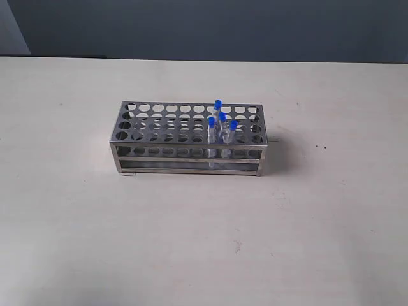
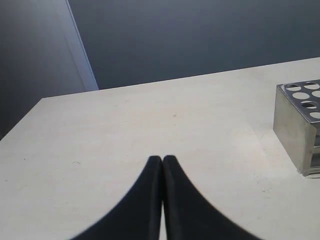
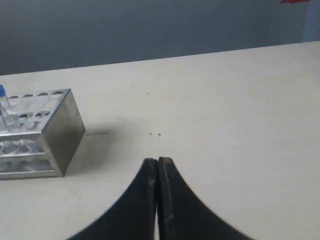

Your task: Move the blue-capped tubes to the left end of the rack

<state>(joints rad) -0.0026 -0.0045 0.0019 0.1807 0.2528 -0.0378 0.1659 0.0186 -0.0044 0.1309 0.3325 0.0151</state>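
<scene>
Since both pincers are clenched on nothing, the tips of the left pincer (image 2: 162,159) and of the right pincer (image 3: 158,161) pressed together above bare table (image 1: 191,248), the first hazard is an approach made without opening: shut tips coming down on a cap would shove a tube rather than take it. The steel test-tube rack (image 1: 185,125) stands well apart from each pincer, ahead of it and off to one side. The end nearer the left pincer shows only empty holes, while the four blue-capped tubes (image 1: 211,132) cluster toward the end nearer the right pincer, none yet moved by my reading. They stand close together in neighbouring holes, so I judge that jaws spread around one tube could knock the one beside it, tilting it or jamming it in its hole. The tubes are thin, clear and smooth-looking; a light pinch may let one slip during the lift, and a pinch on the cap alone might pull the cap loose. A lift that is not straight up could drag the tube against the upper plate and tug the whole rack, which sits free on the table. At the end far from the right pincer the holes are as large as the rest, but a tube lowered too far off line could still catch on the steel rim. From the right wrist only one blue cap (image 3: 2,91) shows, at the frame's edge, so aiming by that camera alone looks unreliable.
</scene>
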